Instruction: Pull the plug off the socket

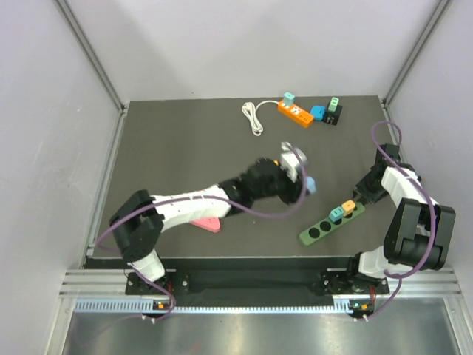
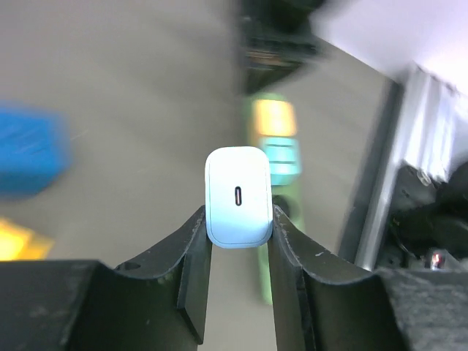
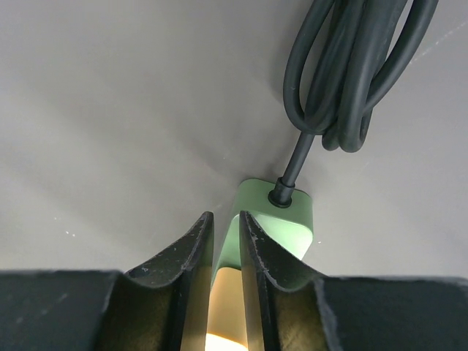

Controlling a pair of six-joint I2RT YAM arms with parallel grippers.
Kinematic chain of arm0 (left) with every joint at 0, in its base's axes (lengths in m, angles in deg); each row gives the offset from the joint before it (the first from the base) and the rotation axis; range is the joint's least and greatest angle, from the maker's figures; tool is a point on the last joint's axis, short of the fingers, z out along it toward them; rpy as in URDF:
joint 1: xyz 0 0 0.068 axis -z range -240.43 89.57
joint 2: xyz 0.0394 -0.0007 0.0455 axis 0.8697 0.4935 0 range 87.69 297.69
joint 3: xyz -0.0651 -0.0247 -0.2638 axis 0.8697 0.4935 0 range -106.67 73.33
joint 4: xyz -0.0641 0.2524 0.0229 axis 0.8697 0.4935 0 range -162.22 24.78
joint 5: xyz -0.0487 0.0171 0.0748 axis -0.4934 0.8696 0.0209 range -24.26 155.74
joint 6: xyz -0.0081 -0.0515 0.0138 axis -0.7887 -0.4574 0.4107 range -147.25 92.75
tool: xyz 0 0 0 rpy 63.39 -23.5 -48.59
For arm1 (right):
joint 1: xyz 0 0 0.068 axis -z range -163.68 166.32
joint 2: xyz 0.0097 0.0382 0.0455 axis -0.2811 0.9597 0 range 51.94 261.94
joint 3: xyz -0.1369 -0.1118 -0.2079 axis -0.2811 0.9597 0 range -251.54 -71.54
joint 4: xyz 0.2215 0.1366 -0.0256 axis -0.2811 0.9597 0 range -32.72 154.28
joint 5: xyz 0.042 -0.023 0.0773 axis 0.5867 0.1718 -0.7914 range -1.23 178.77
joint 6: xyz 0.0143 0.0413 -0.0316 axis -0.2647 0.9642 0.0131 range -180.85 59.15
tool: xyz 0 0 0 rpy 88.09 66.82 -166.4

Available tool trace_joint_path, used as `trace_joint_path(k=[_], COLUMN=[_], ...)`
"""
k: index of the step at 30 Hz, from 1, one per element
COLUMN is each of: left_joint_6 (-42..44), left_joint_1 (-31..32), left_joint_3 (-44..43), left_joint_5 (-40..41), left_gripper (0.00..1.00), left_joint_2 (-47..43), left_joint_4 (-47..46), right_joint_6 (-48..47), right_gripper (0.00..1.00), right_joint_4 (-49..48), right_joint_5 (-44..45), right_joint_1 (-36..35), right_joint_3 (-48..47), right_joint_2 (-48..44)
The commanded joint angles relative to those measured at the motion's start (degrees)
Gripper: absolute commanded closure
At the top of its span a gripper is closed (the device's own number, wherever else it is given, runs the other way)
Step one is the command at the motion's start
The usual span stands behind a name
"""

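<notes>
Left end effector [image 2: 238, 216] pinches the white plug [image 2: 238, 196] by its 2 flat sides, port facing the wrist camera. The top view puts the plug in the air, up-left of the green strip [image 1: 319, 231] and apart from it, so it reads as extracted. The side grip was likely chosen for a straight pull without twisting. Right end effector [image 3: 225, 218] has its fingers pressed nearly together at the strip's cable [image 3: 351, 73] end. This is judged a hold-down, so the strip cannot lift off the desk [image 1: 185, 140] during a pull. A teal plug [image 1: 337, 214] and an orange plug [image 1: 348, 207] sit in the strip. The left wrist background is blurred.
</notes>
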Motion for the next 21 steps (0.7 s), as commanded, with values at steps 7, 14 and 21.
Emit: trace_joint_path(k=[7,14,21], left_joint_6=[-13.94,-12.00,-11.92], left_joint_1=[-20.56,-26.11,-26.91], left_joint_3=[2.34,5.15,2.79], left_joint_5=[-15.59,-13.46,-12.61], left_gripper=[1.00,1.00,0.91], left_joint_2=[-5.23,-1.38,4.08], left_joint_4=[21.01,25.07,25.94], right_joint_6=[-2.30,-2.56,-3.00], right_gripper=[0.77,0.77,0.77], right_joint_4=[4.05,4.15,3.71], right_joint_5=[2.55,2.20,1.84], right_joint_1=[-0.84,-0.75,-0.84], right_joint_3=[3.04,2.69,3.92], right_joint_2=[2.21,1.34,1.07])
